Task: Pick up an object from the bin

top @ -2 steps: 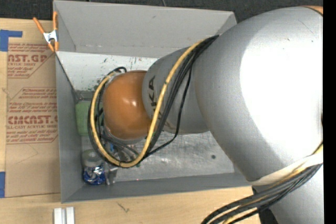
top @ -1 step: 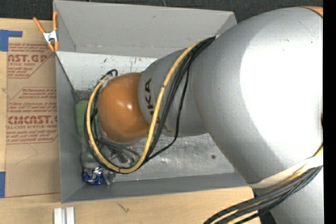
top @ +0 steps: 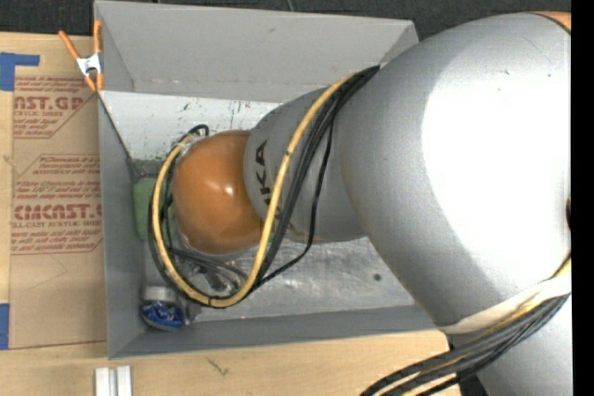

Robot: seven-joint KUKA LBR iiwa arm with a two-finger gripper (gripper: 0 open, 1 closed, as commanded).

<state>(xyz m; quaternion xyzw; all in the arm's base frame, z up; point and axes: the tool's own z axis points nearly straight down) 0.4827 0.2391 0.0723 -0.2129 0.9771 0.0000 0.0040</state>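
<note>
Reaching in from the right and blocking most of the grey bin (top: 251, 42): the big silver arm (top: 464, 172), cut off by the right and lower edges of the view. At its end, low over the bin's left half, a rounded orange cover (top: 212, 190), with a yellow-and-black cable (top: 160, 232) looping down its left side and under it. Beneath that cover, a few dark scraps of the gripper (top: 199, 272), tangled with wires; cannot tell whether spread, pressed together or pinching anything. Cannot make out what lies straight below it either. Just beside the cover's left flank, against the left wall: a pale green thing (top: 144, 204), soft-edged, half hidden behind cable and cover, shape past telling; touching the cable or merely near it, cannot say. Further forward, in the front-left corner: a small blue thing (top: 165, 316), crumpled-looking, with a silvery piece (top: 158, 294) on or against its top; hard to say whether one item or two. Close to the cable's lowest bend, apart from the cover.
</note>
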